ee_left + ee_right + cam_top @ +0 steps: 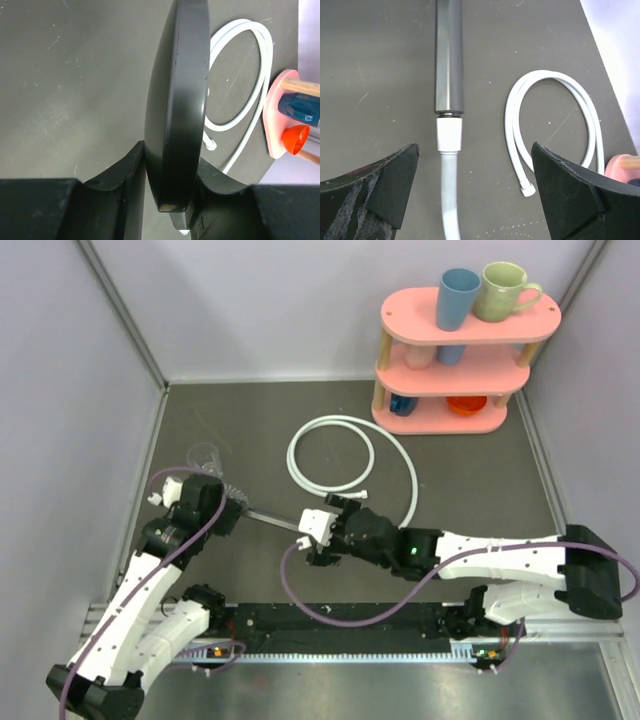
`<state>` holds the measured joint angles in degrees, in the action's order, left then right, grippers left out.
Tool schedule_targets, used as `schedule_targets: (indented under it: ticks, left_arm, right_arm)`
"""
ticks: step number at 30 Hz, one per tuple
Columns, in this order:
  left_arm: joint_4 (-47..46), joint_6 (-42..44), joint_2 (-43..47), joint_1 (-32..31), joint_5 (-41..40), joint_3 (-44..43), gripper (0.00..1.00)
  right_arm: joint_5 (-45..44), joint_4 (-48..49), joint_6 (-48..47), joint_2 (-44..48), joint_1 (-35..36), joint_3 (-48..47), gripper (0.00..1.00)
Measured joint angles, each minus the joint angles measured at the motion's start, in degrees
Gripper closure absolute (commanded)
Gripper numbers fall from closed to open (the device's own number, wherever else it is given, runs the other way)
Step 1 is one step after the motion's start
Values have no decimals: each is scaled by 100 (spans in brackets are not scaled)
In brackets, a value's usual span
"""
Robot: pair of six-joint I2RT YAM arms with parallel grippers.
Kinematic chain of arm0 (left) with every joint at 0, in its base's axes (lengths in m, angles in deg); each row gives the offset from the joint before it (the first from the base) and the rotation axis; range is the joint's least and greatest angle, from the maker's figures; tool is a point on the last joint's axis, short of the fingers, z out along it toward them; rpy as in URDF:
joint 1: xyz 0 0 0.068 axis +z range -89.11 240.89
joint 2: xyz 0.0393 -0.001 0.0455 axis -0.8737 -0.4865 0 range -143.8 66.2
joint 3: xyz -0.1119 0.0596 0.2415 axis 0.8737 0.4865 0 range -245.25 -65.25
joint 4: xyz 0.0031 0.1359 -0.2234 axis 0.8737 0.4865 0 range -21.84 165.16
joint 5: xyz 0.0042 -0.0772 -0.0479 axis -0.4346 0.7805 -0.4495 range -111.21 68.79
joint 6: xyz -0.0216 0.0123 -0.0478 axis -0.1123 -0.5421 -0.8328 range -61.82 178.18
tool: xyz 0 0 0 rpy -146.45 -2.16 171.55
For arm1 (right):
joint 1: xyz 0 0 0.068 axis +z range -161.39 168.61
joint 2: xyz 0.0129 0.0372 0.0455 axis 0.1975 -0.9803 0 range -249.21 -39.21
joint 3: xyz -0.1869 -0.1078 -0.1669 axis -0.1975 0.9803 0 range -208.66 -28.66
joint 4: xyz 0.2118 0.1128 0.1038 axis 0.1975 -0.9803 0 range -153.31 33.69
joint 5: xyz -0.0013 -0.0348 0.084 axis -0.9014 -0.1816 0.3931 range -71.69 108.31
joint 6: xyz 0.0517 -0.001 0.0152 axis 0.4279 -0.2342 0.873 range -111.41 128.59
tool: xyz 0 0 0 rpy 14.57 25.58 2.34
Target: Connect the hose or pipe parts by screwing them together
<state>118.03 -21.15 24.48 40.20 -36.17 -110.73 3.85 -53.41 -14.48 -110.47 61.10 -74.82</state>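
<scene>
Left gripper: my left gripper [170, 175] is clamped on the rim of the dark grey shower head [177, 100], one finger on each flat side, the disc standing edge-on between them.
Right gripper: my right gripper [477, 175] is spread wide, holding nothing; its fingers [395, 185] stand on either side of the hose line and touch neither the hose nor the handle.
Handle: the straight grey handle [449, 55] runs from the head at my left gripper toward my right gripper, well above the table [250, 430].
Joint: a white fitting [449, 135] sits end to end against the handle's tip, in line with it; I cannot tell how far it is threaded.
Hose: the white hose [332, 420] leaves that fitting, passes between my right fingers, and lies in a loop on the table beyond my right gripper.
Free end: the other end fitting [527, 190] rests on the table beside the loop, attached to nothing.
Clear cup: a small clear cup [205, 455] stands just behind my left gripper.
Rack: a pink tiered rack [465, 325] at the far right carries two mugs [458, 298] on top.
</scene>
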Motion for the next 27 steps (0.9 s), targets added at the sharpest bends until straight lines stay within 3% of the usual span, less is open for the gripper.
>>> schedule_targets:
  ticks: [5, 8, 9, 10, 13, 15, 19, 21, 27]
  left_arm:
    - [380, -201, -42, 2, -7, -258, 100]
    - [507, -317, -44, 0, 63, -264, 100]
    - [540, -339, -46, 0, 92, -264, 100]
    - [562, -356, -44, 2, 118, -264, 100]
    - [597, -396, -44, 2, 212, -264, 100]
    - [595, -428, -22, 2, 289, -264, 100]
    - [474, -402, 267, 24, 352, -125, 100]
    - [-24, -264, 625, 61, 378, 273, 100]
    - [-2302, 411, 1937, 107, 767, 2048, 100]
  right_arm:
    - [-798, 133, -308, -546, 448, -7, 12]
    - [-1261, 197, -518, -1049, 605, -105, 23]
    - [-1421, 223, -592, -1215, 649, -149, 30]
    - [-1552, 256, -651, -1333, 678, -177, 48]
    - [-1893, 481, -837, -1578, 741, -190, 86]
    - [-2011, 640, -881, -1591, 748, -195, 98]
    - [-1899, 225, -656, -1593, 658, -442, 100]
    - [-1718, -24, -487, -1591, 527, -586, 100]
    - [291, -693, 304, -1366, -522, -647, 100]
